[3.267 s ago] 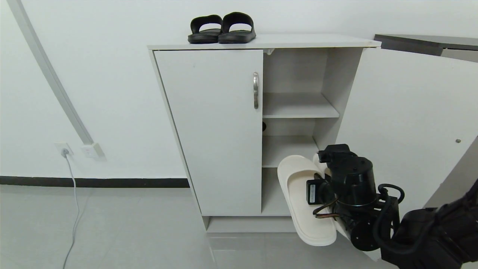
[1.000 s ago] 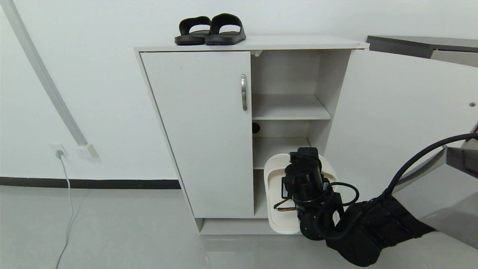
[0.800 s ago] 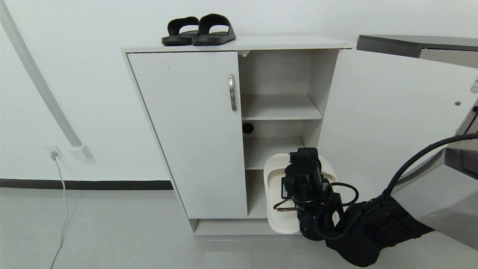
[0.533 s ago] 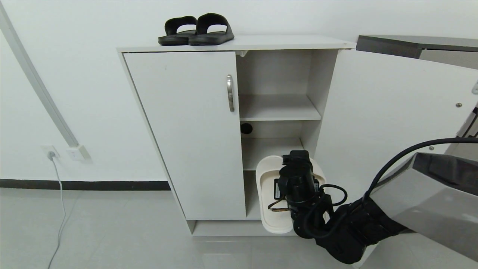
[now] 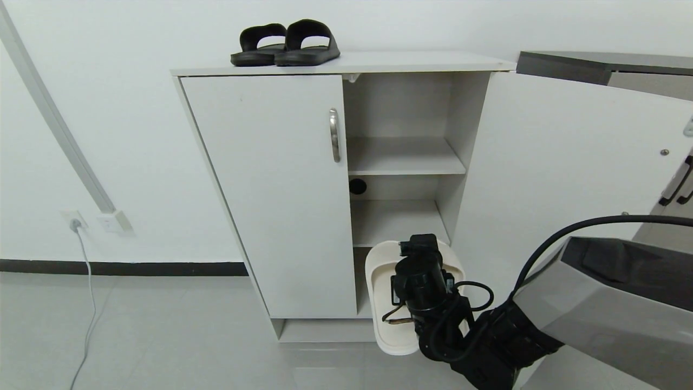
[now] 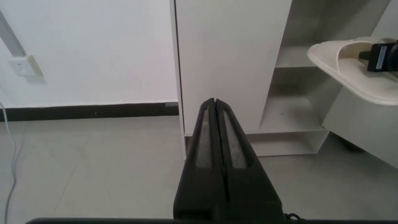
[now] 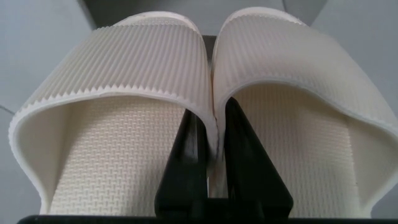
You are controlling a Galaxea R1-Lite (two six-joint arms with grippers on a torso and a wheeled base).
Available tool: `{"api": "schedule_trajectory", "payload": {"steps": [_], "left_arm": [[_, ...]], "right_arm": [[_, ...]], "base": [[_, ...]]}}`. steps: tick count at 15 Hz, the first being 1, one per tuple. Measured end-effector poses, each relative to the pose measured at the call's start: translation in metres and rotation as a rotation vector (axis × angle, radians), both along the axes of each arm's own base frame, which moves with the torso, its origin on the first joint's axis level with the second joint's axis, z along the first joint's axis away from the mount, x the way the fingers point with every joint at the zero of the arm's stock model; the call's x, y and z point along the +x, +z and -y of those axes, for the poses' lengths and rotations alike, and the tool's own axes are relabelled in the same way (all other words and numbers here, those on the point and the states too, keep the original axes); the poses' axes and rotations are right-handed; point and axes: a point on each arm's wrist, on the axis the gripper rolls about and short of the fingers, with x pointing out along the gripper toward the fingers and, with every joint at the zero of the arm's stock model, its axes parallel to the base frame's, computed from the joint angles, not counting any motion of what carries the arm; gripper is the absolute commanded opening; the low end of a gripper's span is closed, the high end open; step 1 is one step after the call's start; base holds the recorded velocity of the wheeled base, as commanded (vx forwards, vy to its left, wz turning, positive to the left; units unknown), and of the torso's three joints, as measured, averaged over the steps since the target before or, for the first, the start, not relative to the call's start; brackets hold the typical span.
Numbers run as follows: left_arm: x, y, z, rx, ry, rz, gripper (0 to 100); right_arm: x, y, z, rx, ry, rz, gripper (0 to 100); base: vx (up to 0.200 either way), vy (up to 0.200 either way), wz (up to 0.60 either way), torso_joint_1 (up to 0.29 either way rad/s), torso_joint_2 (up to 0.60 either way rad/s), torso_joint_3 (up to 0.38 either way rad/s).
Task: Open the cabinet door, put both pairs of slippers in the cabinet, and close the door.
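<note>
I am on the step of stowing the first pair. The right-hand door (image 5: pixel 557 179) of the cabinet (image 5: pixel 270 189) stands open. My right end effector (image 7: pixel 211 140) is clamped on the white slippers (image 5: pixel 381 281), pinching the inner edges of the two straps together so both hang side by side. They sit at the mouth of the bottom compartment (image 5: pixel 361 309), toes toward the opening and just under the front edge of the middle shelf (image 5: pixel 398 222).

Next, I judge, comes a level push straight in, low enough to pass under that shelf, then a release onto the cabinet floor. The gap is narrow: the edge of the closed left door (image 5: pixel 346 260) is just beside one slipper, and the open door flanks my arm on the other side.

The black slippers (image 5: pixel 285 44) wait on the cabinet top, not yet handled. My left end effector (image 6: pixel 214 134) is closed on nothing, hanging low before the cabinet. A wall socket and cable (image 5: pixel 81 254) lie well off to the left.
</note>
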Motion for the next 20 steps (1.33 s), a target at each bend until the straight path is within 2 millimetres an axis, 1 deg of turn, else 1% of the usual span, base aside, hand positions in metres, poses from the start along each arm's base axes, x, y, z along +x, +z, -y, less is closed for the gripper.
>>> {"api": "schedule_trajectory", "payload": {"steps": [3,13,20], "left_arm": [[0.000,0.000,0.000,0.000,-0.001,0.000,0],[0.000,0.000,0.000,0.000,-0.001,-0.001,0],[0.000,0.000,0.000,0.001,0.005,-0.001,0]], "right_arm": [[-0.001,-0.006,-0.002,-0.007,0.001,-0.006,0],[-0.002,-0.016,0.000,-0.015,0.005,-0.016,0],[0.002,-0.022,0.000,-0.008,-0.009,0.000,0]], "base": [[0.000,0.000,0.00,0.000,0.01,-0.096],[0.000,0.000,0.00,0.004,0.00,-0.186],[0.000,0.000,0.00,0.000,0.00,0.000]]}}
